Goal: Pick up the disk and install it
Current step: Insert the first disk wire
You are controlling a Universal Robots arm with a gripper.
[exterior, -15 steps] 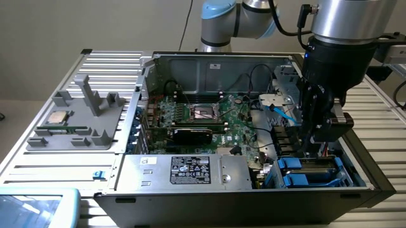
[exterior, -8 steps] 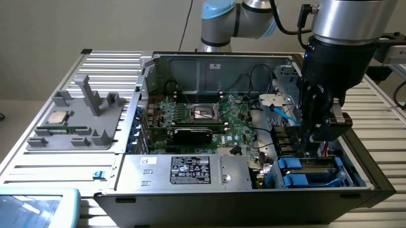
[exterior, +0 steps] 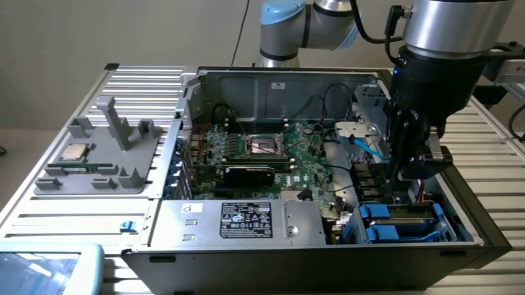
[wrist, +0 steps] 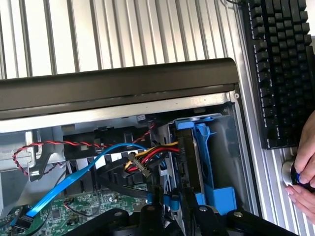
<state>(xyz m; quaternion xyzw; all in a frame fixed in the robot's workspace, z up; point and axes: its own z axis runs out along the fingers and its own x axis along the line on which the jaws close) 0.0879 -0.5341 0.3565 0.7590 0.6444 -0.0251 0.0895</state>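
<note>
The disk (wrist: 188, 162) stands on edge in the drive bay at the corner of the open computer case (exterior: 484, 236), dark and thin, with a blue plastic rail (wrist: 203, 157) along one side. My gripper (wrist: 177, 219) hangs beside the disk's near end, with its fingers over the cables. In the exterior view my gripper (exterior: 407, 178) reaches down into the bay on the exterior view's right, just above the blue drive carriers (exterior: 390, 222). Whether it grips the disk is hidden.
Blue data cable (wrist: 88, 167) and red-yellow power leads (wrist: 150, 152) lie close beside the bay. The motherboard (exterior: 262, 153) and labelled silver box (exterior: 246, 221) fill the case. A grey fixture with a chip (exterior: 78, 152) sits left. A keyboard (wrist: 283, 73) and a person's hand (wrist: 302, 177) lie outside the case.
</note>
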